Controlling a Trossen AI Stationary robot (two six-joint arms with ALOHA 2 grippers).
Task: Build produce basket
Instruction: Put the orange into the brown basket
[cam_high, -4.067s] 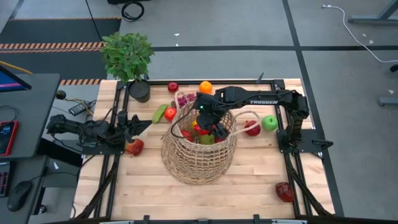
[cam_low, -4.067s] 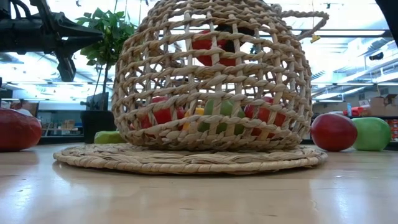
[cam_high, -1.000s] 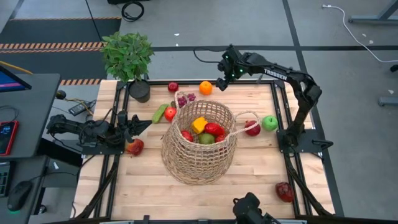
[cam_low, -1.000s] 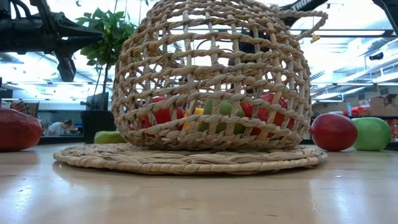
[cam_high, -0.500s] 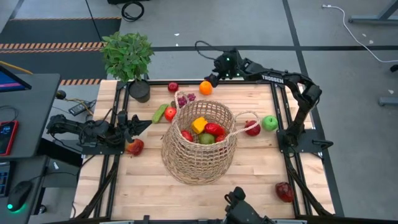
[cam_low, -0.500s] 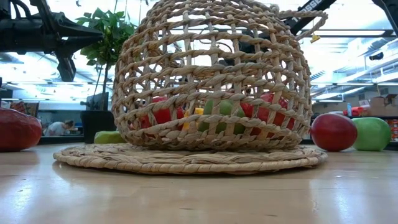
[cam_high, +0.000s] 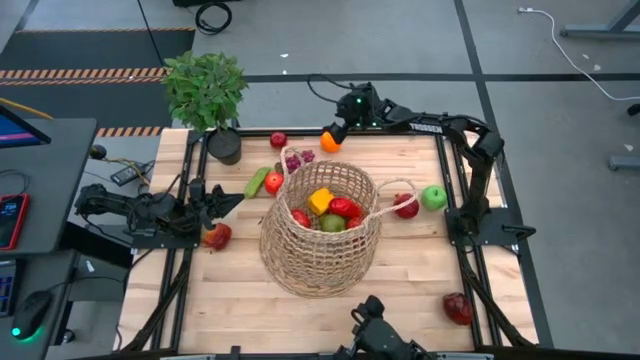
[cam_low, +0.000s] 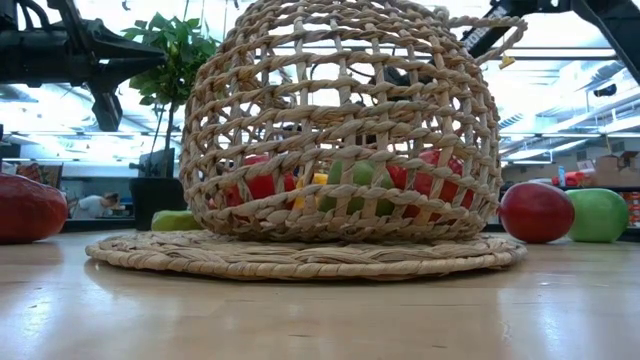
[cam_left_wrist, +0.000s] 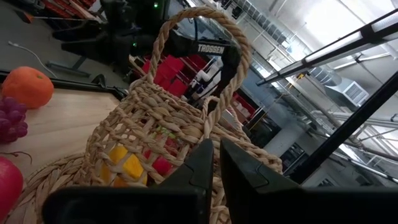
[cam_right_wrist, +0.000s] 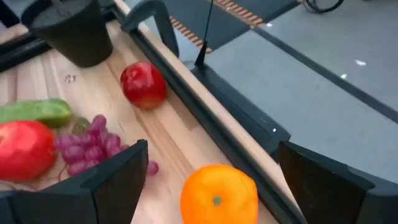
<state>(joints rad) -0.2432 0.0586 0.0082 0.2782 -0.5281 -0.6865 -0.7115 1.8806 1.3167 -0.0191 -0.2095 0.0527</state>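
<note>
Right gripper (cam_high: 331, 134) hung at the far table edge, fingers (cam_right_wrist: 118, 177) spread wide, nothing held. The orange (cam_right_wrist: 219, 194) lay between the fingertips on the wood, not clamped. Just beyond it ran the black frame rail (cam_right_wrist: 205, 102) along the edge, then open floor. On the table side of the jaws lay the grapes (cam_right_wrist: 87, 147), a red apple (cam_right_wrist: 143, 85) against the rail, a cucumber (cam_right_wrist: 34, 111) and a second red fruit (cam_right_wrist: 23, 150). The plant pot (cam_right_wrist: 68, 31) stood past these at the corner.

Left gripper (cam_high: 222, 203) waited at the left side of the table, raised, pointing at the basket (cam_high: 322, 228). Its fingers (cam_left_wrist: 205, 163) stood almost together with a thin gap, holding nothing. One basket handle (cam_left_wrist: 199, 46) arched just ahead of them.

The basket sat mid-table on its flat woven base. Inside: a yellow pepper (cam_high: 320, 200), red pieces (cam_high: 343, 208) and a green one (cam_high: 331, 222).

Outside it, on the right arm's side: a red apple (cam_high: 405, 206) touching a green apple (cam_high: 434, 197). Another red fruit (cam_high: 217, 236) lay by the left gripper, and one (cam_high: 457, 307) near the front right corner. The near half of the table was bare wood.
</note>
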